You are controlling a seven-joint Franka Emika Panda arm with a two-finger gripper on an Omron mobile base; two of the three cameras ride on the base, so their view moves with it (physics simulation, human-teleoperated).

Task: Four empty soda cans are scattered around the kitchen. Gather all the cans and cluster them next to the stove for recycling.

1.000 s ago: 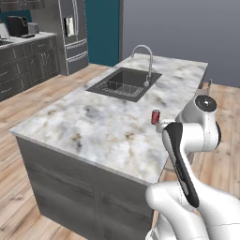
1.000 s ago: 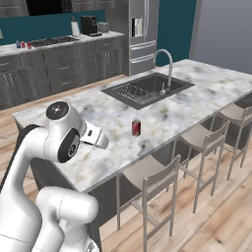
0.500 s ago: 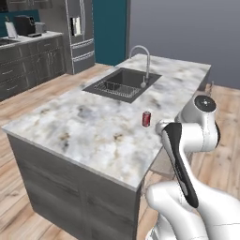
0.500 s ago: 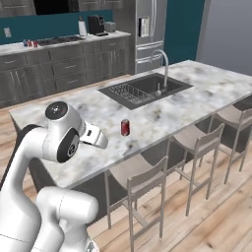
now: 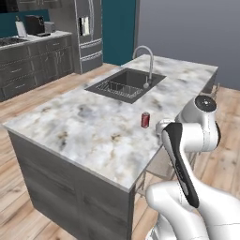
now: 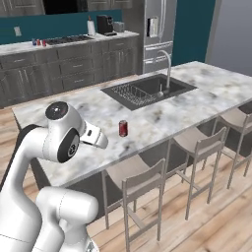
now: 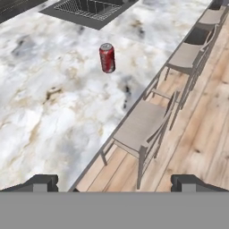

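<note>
Item: we list one red soda can (image 7: 107, 57) upright on the marble island (image 5: 89, 126); gripper (image 7: 114, 182) fingers wide, empty.

A red soda can (image 7: 107, 57) with white marking and a silver top stands centre frame on the white, grey-and-tan veined marble island (image 5: 84, 126). Upper left: teal wall (image 6: 64, 22), dark grey cabinets (image 6: 74, 69). Floor (image 7: 197, 125): light wood planks.

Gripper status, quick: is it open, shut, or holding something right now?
Gripper: open, holding nothing; the red soda can stands apart on the island counter.
</note>
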